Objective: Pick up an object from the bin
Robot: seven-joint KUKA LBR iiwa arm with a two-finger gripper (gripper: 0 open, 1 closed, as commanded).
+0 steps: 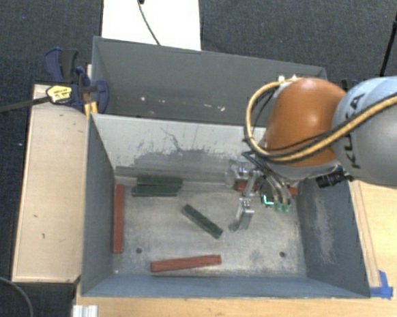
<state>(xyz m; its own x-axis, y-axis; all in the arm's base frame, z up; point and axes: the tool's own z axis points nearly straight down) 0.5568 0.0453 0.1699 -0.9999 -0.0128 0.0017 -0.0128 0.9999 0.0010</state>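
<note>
My gripper [239,221] hangs under the orange wrist cover in the right half of the bin, low over the floor. Nothing shows in its grasp. A short dark green bar [203,221] lies slanted on the floor just to its left, a small gap away from the gripper's tip. Further left, two more dark green bars rest side by side along the foot of the back wall.
A red-brown bar [118,218] lies lengthwise against the left wall. Another red-brown bar [185,263] lies near the front wall. The arm and its cables cover the bin's back right corner.
</note>
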